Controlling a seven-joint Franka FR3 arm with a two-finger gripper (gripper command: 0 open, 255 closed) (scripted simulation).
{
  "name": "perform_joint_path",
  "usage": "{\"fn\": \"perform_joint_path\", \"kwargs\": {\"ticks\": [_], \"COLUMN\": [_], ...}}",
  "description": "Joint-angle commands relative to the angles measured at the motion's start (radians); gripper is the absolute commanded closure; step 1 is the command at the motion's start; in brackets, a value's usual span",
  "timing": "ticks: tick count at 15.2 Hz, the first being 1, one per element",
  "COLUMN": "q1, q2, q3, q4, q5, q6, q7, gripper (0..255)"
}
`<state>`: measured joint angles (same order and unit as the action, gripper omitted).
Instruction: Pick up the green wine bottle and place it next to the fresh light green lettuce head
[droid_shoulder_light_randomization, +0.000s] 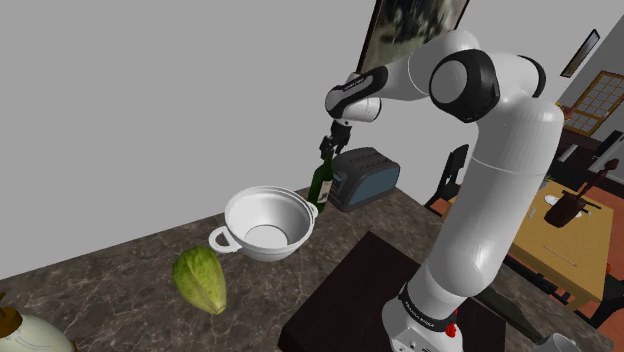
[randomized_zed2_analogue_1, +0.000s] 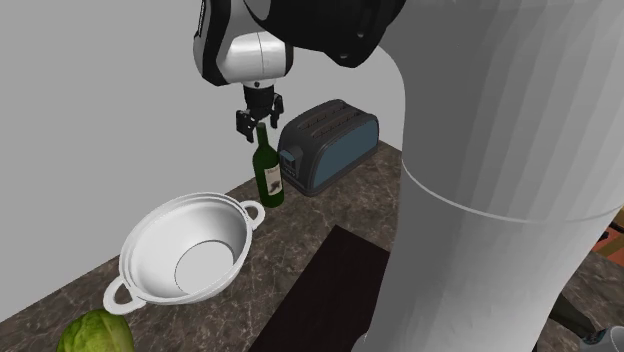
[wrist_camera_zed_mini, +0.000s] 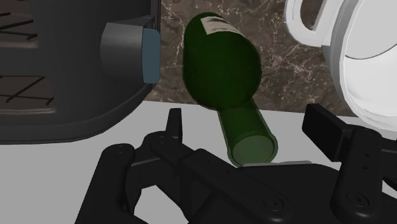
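Marbled brown countertop (randomized_zed2_analogue_1: 295, 245): all-black gripper (randomized_zed2_analogue_1: 257, 126), wide open and empty, straddles dark green glass wine bottle (randomized_zed2_analogue_1: 268, 175) beside grey-blue 2-slot toaster (randomized_zed2_analogue_1: 330, 145); best lower, centre, then squeeze.

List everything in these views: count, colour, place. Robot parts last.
wine bottle: one, dark green, standing on the counter next to the toaster
toaster: one, dark grey with a blue side, at the back of the counter by the wall
bowl: one, white, two handles, on the counter between the bottle and the lettuce
lettuce head: one, light green, on the counter toward the shoulder view's lower left
counter: one, dark marbled brown
framed picture: one, dark, on the grey wall above the toaster
table: one, yellowish wood, at the shoulder view's right
stand: one, black, beside the counter
arm: one, white with dark joints, reaching over the counter
gripper: one, black, open, fingers on either side of the bottle's neck
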<state>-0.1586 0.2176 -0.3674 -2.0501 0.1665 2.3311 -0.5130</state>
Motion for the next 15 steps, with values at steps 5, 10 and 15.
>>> {"fn": "perform_joint_path", "kwargs": {"ticks": [5, 10, 15], "q1": [-0.001, -0.001, -0.001], "q2": [0.008, 0.008, 0.008], "q3": [0.001, 0.001, 0.001], "q4": [0.003, 0.003, 0.003], "q5": [0.004, 0.004, 0.004], "q6": [0.005, 0.005, 0.005], "q7": [-0.003, -0.003, -0.003], "gripper": [0, 255, 255]}}
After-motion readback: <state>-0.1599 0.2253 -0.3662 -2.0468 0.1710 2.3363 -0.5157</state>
